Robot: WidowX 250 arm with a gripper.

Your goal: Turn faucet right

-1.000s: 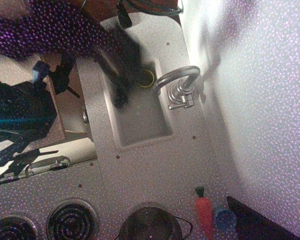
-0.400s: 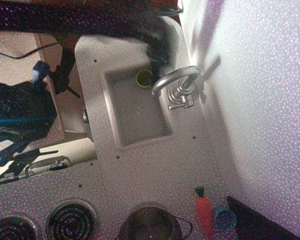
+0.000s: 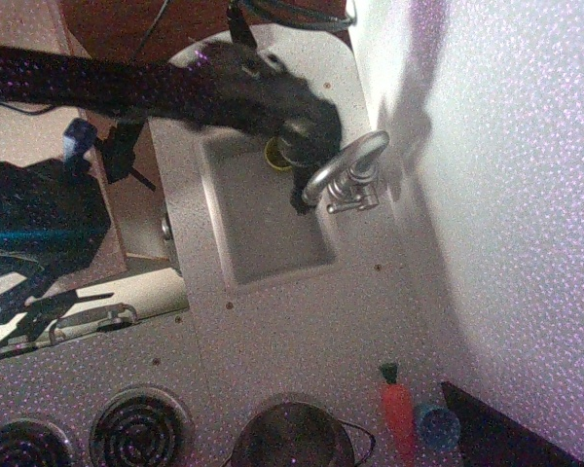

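The silver faucet (image 3: 348, 173) stands at the sink's wall-side rim, its arched spout reaching over the grey sink basin (image 3: 263, 229) and its small lever handle (image 3: 346, 205) sticking out on the near side. My dark arm comes in from the upper left. My gripper (image 3: 305, 185) is blurred and sits right against the tip of the spout, over the basin. I cannot tell whether its fingers are open or shut. A yellow-green ring (image 3: 275, 156) at the drain end of the basin is partly hidden by the arm.
A white wall (image 3: 506, 195) rises right behind the faucet. A toy carrot (image 3: 398, 409) and a small blue cup (image 3: 438, 426) lie on the counter near the wall. A pot (image 3: 292, 436) and stove burners (image 3: 141, 428) are at the bottom. Dark gear lies at left.
My arm swung from the top edge down to the spout's tip. The spout now points more toward the bottom of the frame, its arch looking narrower than before.
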